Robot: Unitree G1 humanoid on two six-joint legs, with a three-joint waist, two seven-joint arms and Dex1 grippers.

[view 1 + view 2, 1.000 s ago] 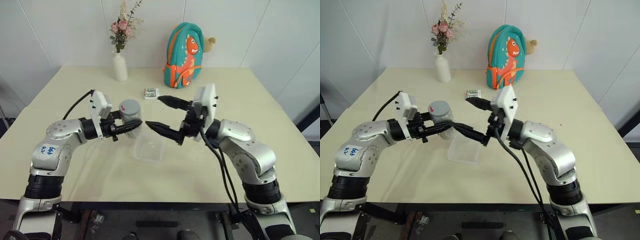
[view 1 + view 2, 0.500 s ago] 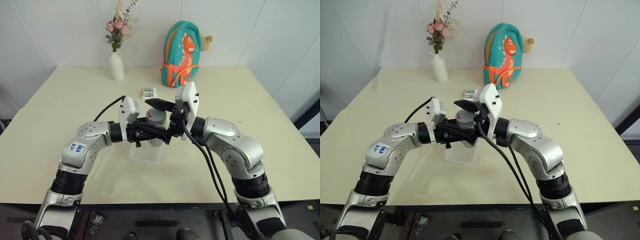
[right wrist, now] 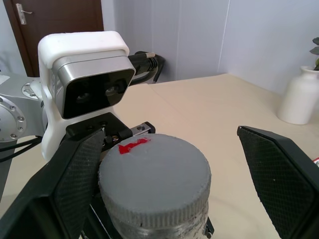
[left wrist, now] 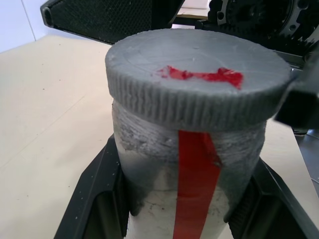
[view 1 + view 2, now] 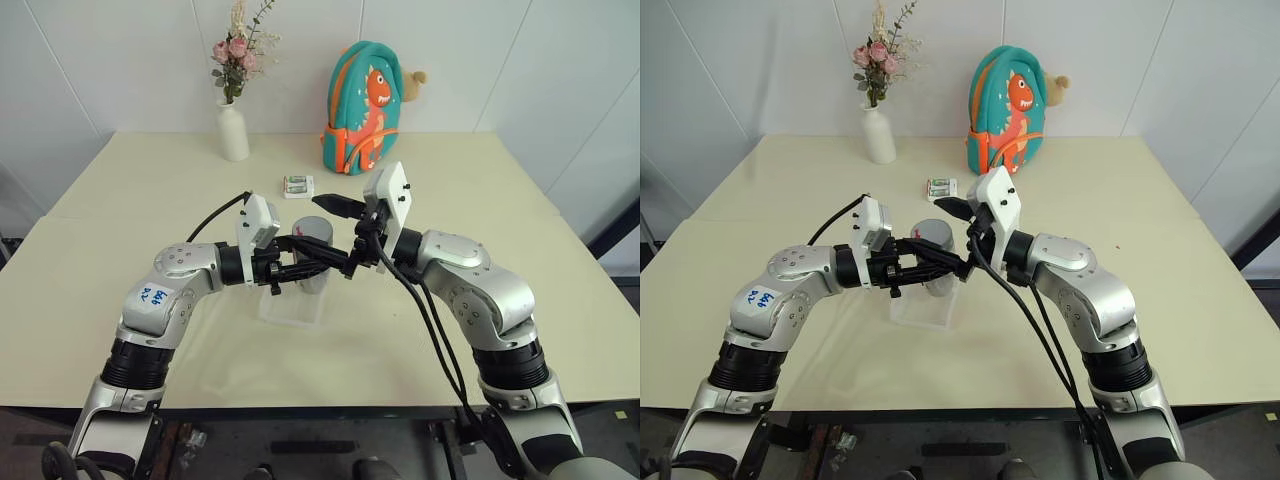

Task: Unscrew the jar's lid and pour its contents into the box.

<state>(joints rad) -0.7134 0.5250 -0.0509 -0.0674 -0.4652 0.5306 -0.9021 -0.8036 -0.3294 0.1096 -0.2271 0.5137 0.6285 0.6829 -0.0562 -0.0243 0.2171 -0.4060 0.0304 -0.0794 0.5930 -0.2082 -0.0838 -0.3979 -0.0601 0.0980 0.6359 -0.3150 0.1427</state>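
The silvery jar [image 5: 313, 262] hangs upright just above the clear box [image 5: 293, 306], with my left gripper [image 5: 306, 264] shut on its body; in the left wrist view its fingers [image 4: 97, 199] press both sides of the jar [image 4: 164, 199]. The ribbed grey lid [image 3: 154, 174] with a red mark sits on the jar. My right gripper [image 3: 167, 144] comes in from the right, open, one finger [image 3: 75, 174] on either side of the lid and apart from it. The contents are hidden inside the jar.
At the back of the cream table [image 5: 120, 210] stand a white vase [image 5: 232, 135] with flowers and a teal dinosaur backpack [image 5: 365, 95]. A small white-and-green packet [image 5: 297, 185] lies just behind the grippers.
My left gripper has carried the jar to the right, over the box. The right gripper has moved in so its open fingers straddle the lid. The camera also shifted.
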